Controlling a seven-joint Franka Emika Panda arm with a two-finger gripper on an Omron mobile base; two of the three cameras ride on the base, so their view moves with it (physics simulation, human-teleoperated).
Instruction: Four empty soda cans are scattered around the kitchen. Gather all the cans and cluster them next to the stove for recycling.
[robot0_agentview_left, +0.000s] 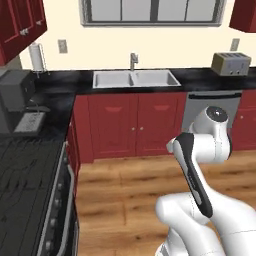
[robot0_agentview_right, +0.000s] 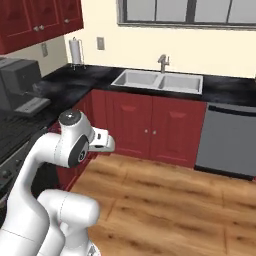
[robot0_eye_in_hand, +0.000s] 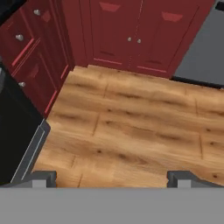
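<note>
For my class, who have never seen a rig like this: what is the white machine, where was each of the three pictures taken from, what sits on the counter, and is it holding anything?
The white machine is a robot arm on a driving base, in a computer-rendered kitchen. Two pictures come from cameras on the base, behind the arm to its left and right. The third looks along the gripper: its jaws stand wide open above the wooden floor, holding nothing. The black countertop carries a sink, a toaster, a paper towel roll and a coffee machine. The stove is at the left.

stove (robot0_agentview_left: 25, 190) left; sink (robot0_agentview_left: 136, 79) ahead
</note>
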